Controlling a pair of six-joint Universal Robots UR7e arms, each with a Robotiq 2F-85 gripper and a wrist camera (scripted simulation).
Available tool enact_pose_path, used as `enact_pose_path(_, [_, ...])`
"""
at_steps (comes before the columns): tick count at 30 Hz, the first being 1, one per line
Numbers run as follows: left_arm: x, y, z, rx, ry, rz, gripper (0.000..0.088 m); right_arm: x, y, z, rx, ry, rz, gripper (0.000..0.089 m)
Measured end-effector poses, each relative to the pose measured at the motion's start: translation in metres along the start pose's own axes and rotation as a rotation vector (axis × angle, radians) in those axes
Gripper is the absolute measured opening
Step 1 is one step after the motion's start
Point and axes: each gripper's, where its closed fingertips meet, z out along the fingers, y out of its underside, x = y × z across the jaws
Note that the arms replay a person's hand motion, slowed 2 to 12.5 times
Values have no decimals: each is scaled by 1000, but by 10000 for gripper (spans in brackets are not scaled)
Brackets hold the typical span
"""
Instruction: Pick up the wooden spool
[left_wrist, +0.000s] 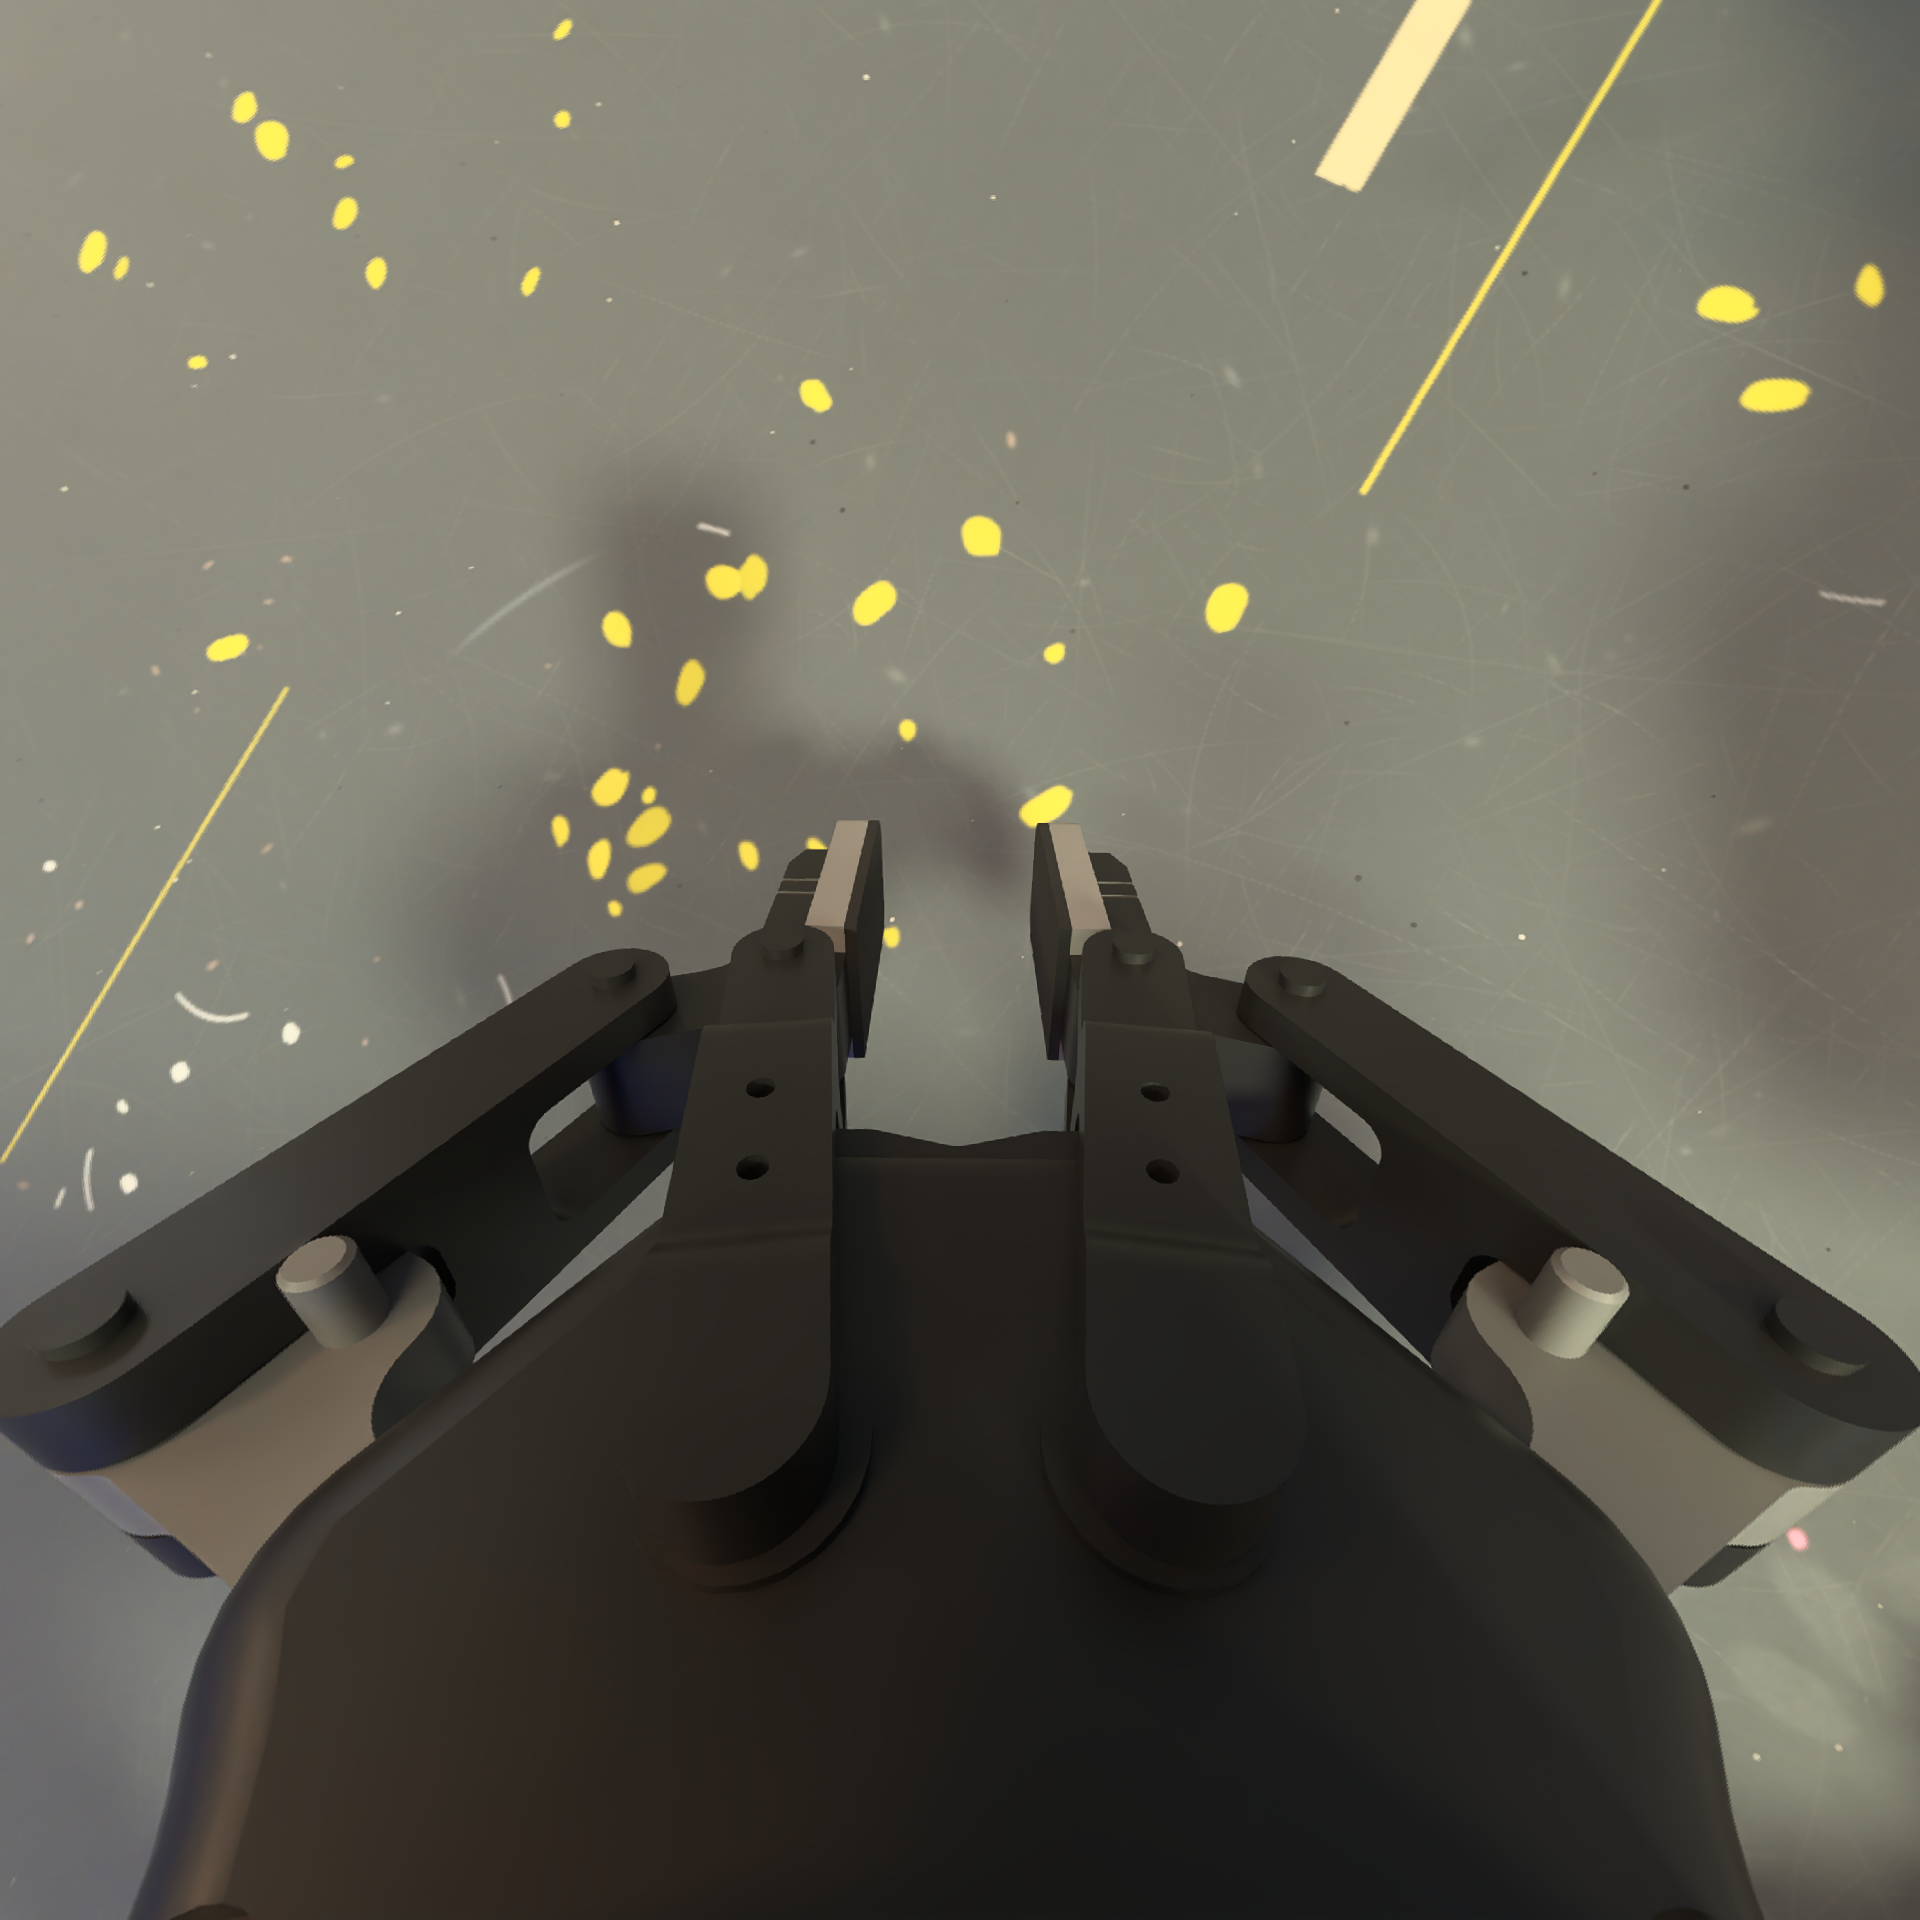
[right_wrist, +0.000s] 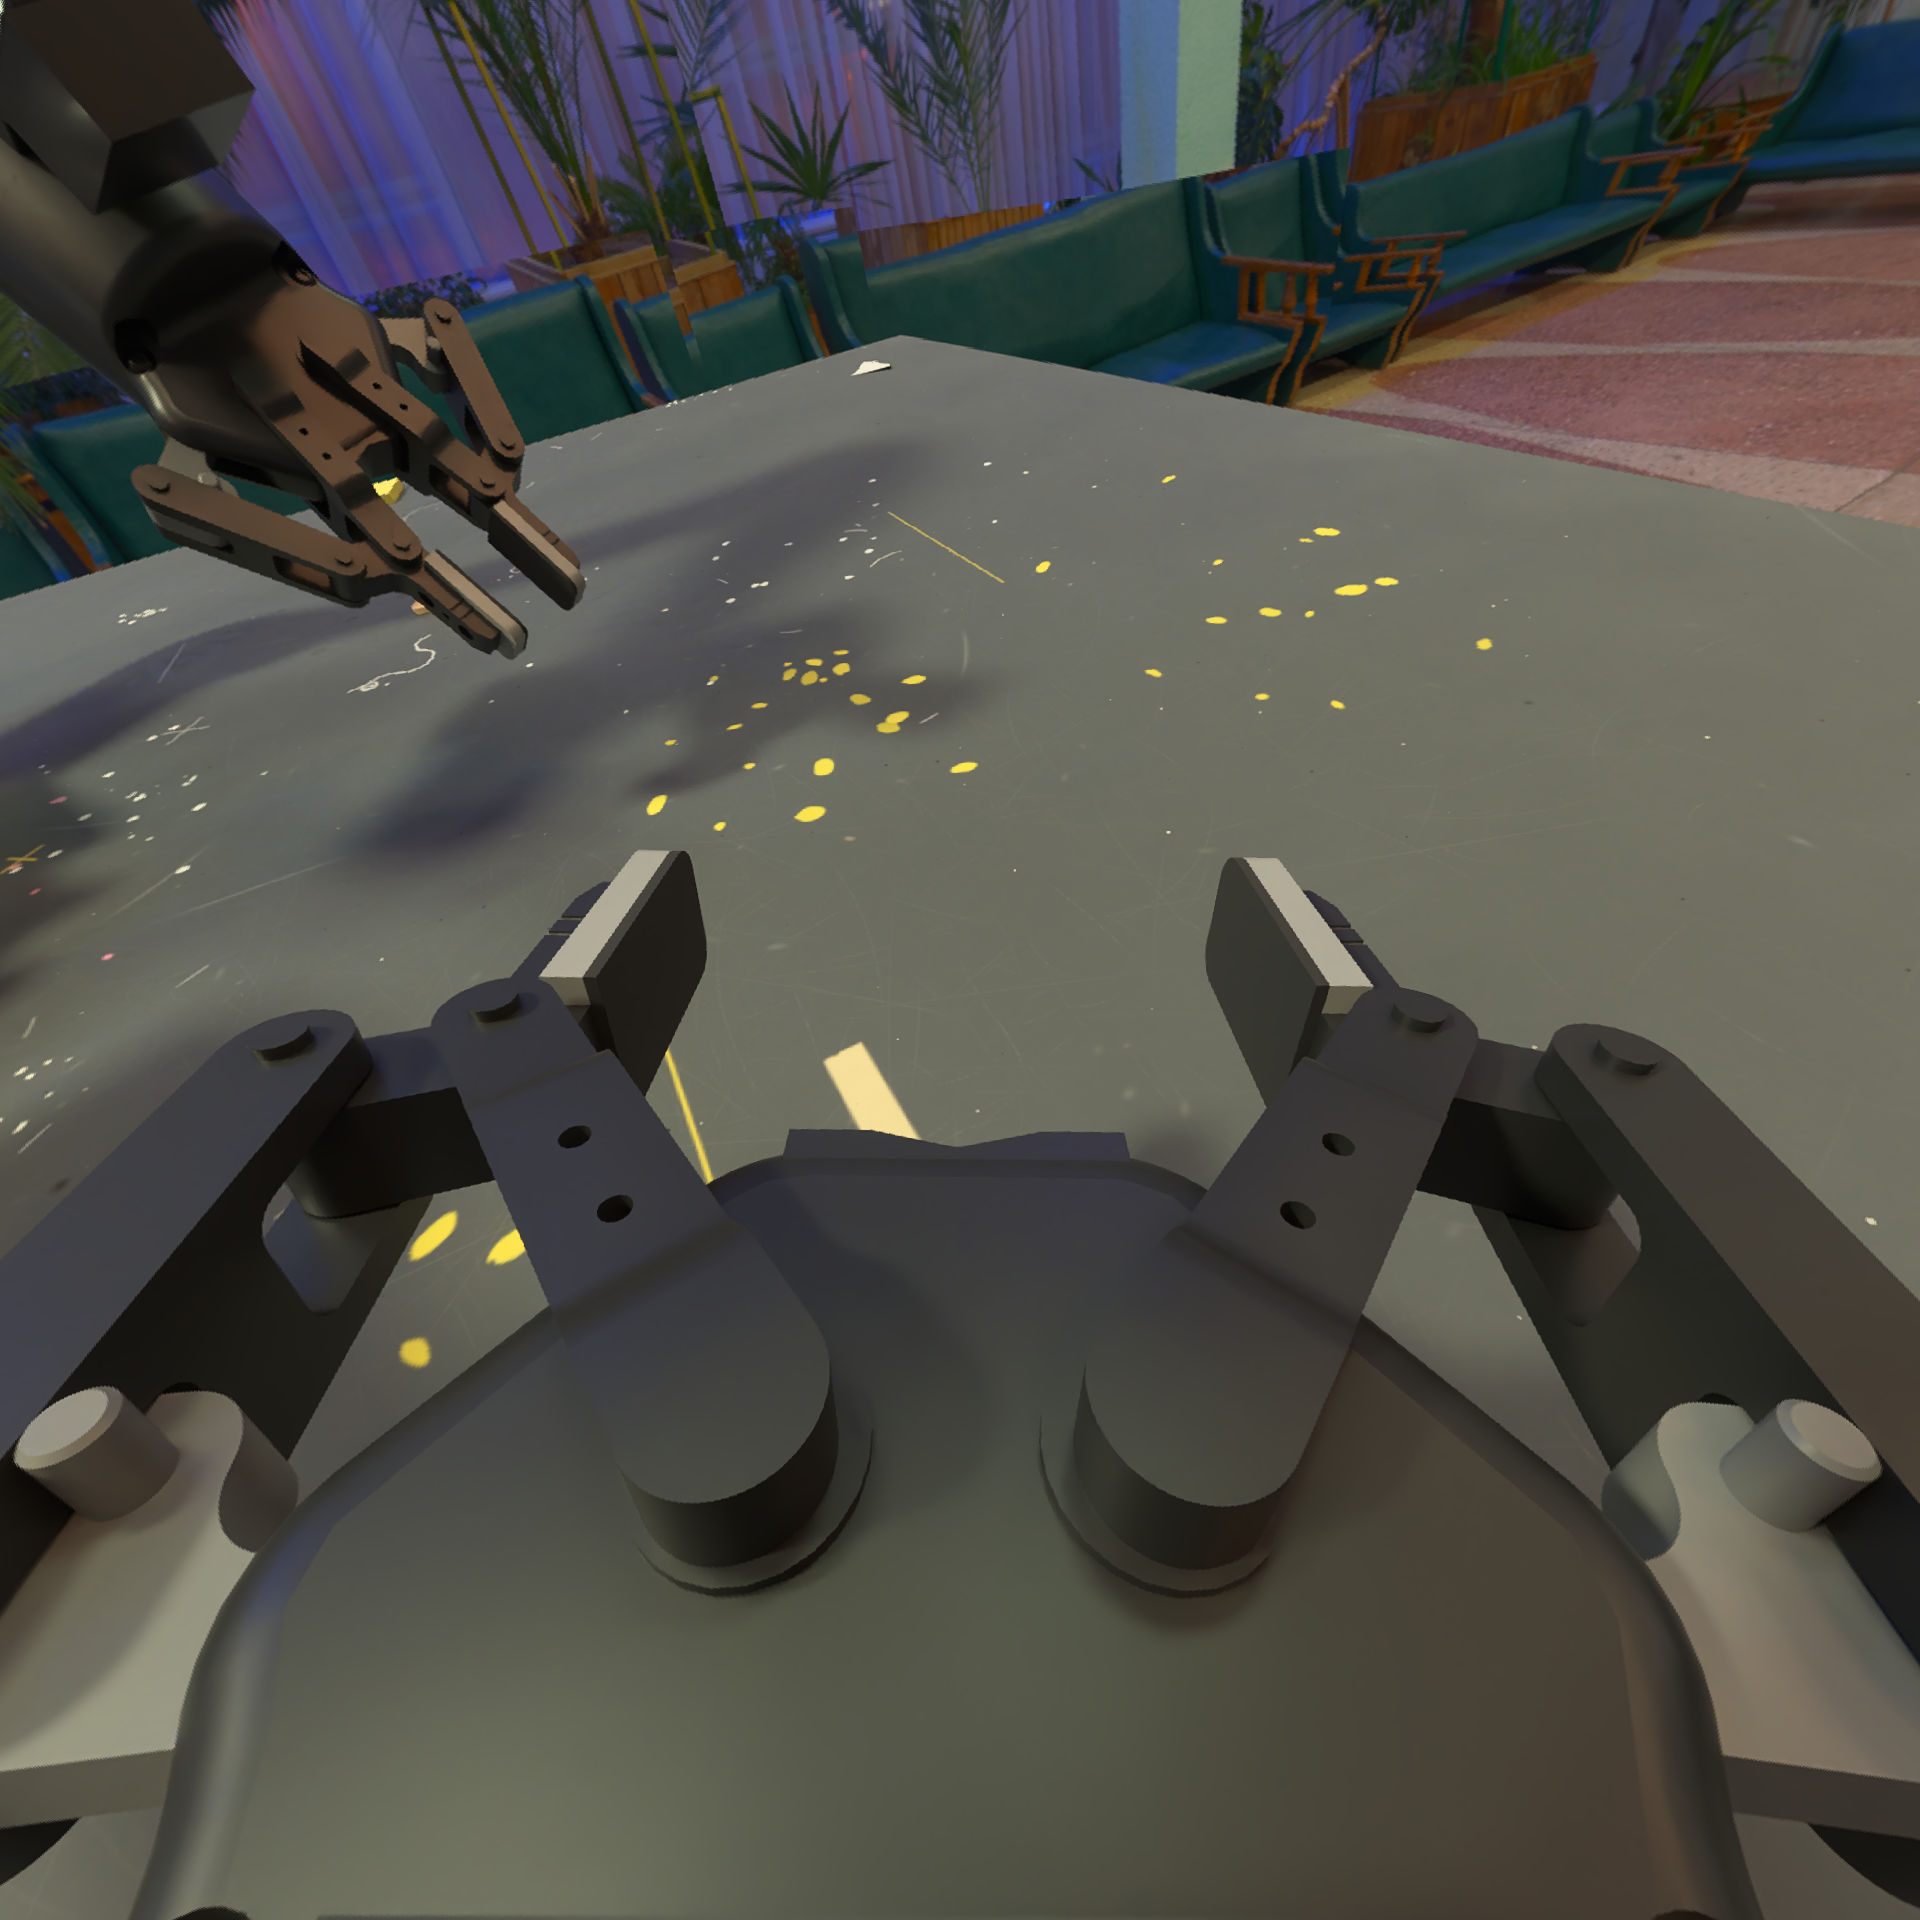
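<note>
Grey and scuffed, the tabletop (right_wrist: 1351, 831) fills both wrist views, flecked with yellow paint spots (left_wrist: 873, 603) and thin yellow lines, with teal benches (right_wrist: 1039, 260) and potted palms beyond its far edge at twelve o'clock. No wooden spool shows in either view; where it sits cannot be told, though a small tan sliver just behind the left gripper's fingers in the right wrist view is too hidden to name. The left gripper (left_wrist: 956, 842) hovers over the table with its pads partly parted, a narrow gap between them and nothing held; in the right wrist view it hangs at ten o'clock (right_wrist: 540, 608), tilted down toward the surface. The right gripper (right_wrist: 956, 873) is spread wide and empty, with a pale strip (right_wrist: 868, 1086) on the table between its fingers. As a judgement from the task alone, a wooden spool should be light, rigid and not fragile, its smooth turned surface somewhat slippery and prone to rolling; the narrow waist between the flanges would likely give the surest hold.
</note>
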Motion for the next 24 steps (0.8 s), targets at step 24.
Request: enact_pose_path(24, [23,-1,37,-50,120,65,261,0,-1,-1,3,-1,2,833])
